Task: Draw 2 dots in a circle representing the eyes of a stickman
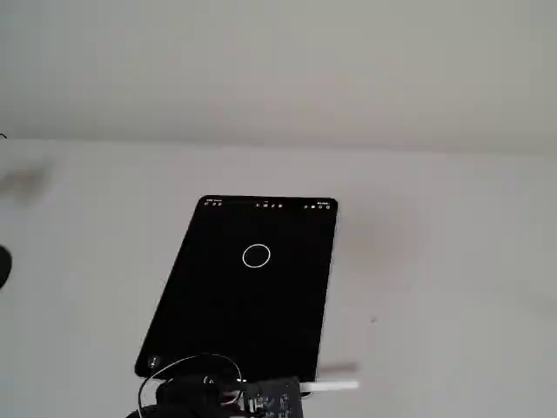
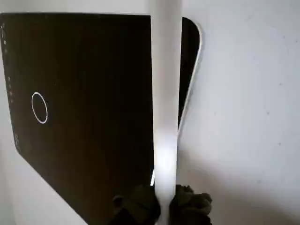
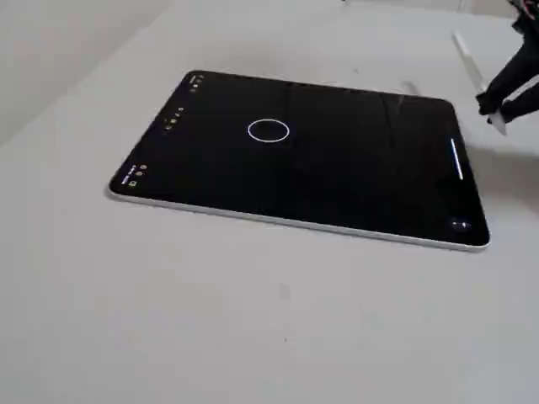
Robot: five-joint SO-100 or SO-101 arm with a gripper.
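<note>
A black tablet [image 1: 218, 322] lies flat on the white table. The circle [image 1: 256, 255] is a thin white ring on its screen, also seen in the other fixed view as the circle [image 3: 269, 130] and at the left of the wrist view as the circle [image 2: 39, 108]. The dots are not in view; the ring's inside looks plain black. My gripper [image 2: 165, 208] is shut on a white stylus [image 2: 166, 93]. In the fixed views the gripper [image 3: 504, 103] and stylus [image 3: 472, 61] hang past the tablet's short edge, well away from the circle. Gripper [image 1: 261, 399] and stylus [image 1: 335, 385] sit at the bottom.
Small white icons [image 1: 271, 205] line the tablet's far short edge. A short white bar [image 3: 457, 160] glows near the edge closest to the gripper. Bare white table [image 3: 253, 320] surrounds the tablet, with a pale wall [image 1: 278, 61] behind.
</note>
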